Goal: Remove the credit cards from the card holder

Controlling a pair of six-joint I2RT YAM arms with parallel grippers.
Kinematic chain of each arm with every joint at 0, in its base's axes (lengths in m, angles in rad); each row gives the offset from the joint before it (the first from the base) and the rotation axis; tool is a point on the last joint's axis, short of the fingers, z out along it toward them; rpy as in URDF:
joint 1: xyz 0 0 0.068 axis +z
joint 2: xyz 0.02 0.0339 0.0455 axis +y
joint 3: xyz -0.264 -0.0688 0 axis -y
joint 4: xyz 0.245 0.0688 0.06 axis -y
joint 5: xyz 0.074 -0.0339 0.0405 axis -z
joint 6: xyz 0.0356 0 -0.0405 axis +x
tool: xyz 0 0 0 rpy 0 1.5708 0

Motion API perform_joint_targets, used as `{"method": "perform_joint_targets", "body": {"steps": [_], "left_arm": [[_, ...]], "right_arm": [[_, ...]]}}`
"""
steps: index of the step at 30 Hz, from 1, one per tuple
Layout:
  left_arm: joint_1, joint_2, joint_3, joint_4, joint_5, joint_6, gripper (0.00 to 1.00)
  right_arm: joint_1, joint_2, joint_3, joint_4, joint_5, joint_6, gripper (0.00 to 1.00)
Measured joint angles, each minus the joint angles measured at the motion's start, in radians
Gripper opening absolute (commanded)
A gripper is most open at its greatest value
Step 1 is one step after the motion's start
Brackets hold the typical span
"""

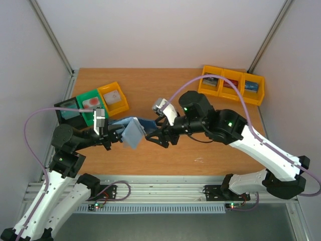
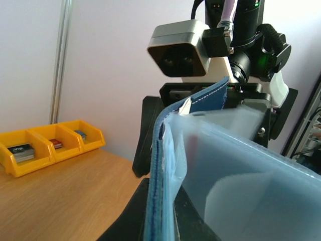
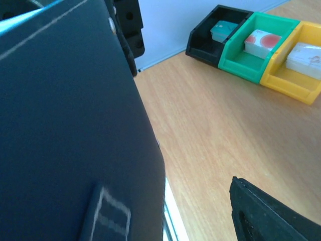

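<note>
Left gripper [image 1: 119,134] pinches the wallet [image 1: 134,132]; right gripper [image 1: 151,133] hangs spread at its open edge (no card out yet). Next: nip a card's edge.

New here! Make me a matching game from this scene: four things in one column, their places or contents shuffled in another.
1 wallet
2 green bin
3 black bin
4 row of yellow bins

A far right corner
B held up in the air
C leftmost bin
D holds a white packet with a red spot

Pairs: 1-B, 2-D, 3-C, 4-A
</note>
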Motion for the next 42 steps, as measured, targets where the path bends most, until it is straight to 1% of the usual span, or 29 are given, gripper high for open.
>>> {"method": "perform_joint_targets", "body": {"steps": [4,5,6,7,14,19,22,24,27,28,29,31,35,39,42], "left_arm": [[0.000,0.000,0.000,-0.014,-0.024,0.003,0.00],[0.000,0.000,0.000,-0.016,-0.029,0.004,0.00],[0.000,-0.001,0.000,-0.021,-0.039,0.004,0.00],[0.000,-0.001,0.000,-0.027,-0.051,0.005,0.00],[0.000,-0.001,0.000,-0.073,-0.126,0.027,0.00],[0.000,0.000,0.000,-0.095,-0.162,0.036,0.00],[0.003,0.000,0.000,-0.106,-0.182,0.040,0.00],[0.006,0.000,0.000,-0.113,-0.193,0.043,0.00],[0.006,0.000,0.000,-0.124,-0.200,0.047,0.00],[0.006,0.000,0.000,-0.125,-0.200,0.048,0.00],[0.006,0.000,0.000,-0.124,-0.200,0.048,0.00],[0.006,0.000,0.000,-0.124,-0.198,0.048,0.00],[0.006,0.000,-0.003,-0.119,-0.190,0.046,0.00],[0.006,0.000,-0.007,-0.113,-0.171,0.041,0.00],[0.006,0.000,-0.009,-0.097,-0.155,0.037,0.01]], "right_arm": [[0.011,0.056,0.002,0.051,-0.012,0.026,0.82],[0.011,0.065,0.002,0.060,-0.015,0.029,0.87],[0.012,0.071,0.002,0.068,-0.016,0.034,0.94],[0.013,0.076,0.002,0.076,-0.017,0.040,0.98],[0.027,0.090,0.004,0.138,-0.011,0.065,0.98],[0.077,0.122,0.008,0.187,0.080,0.071,0.98],[0.086,0.150,0.018,0.200,0.125,0.072,0.99],[0.088,0.163,0.021,0.204,0.150,0.075,0.97],[0.088,0.172,0.022,0.204,0.186,0.079,0.90],[0.088,0.172,0.022,0.204,0.193,0.080,0.86],[0.088,0.172,0.022,0.206,0.202,0.082,0.79],[0.088,0.170,0.022,0.209,0.210,0.079,0.71],[0.088,0.169,0.022,0.208,0.224,0.076,0.56],[0.088,0.161,0.022,0.201,0.246,0.070,0.44],[0.087,0.153,0.022,0.186,0.257,0.065,0.20]]}}
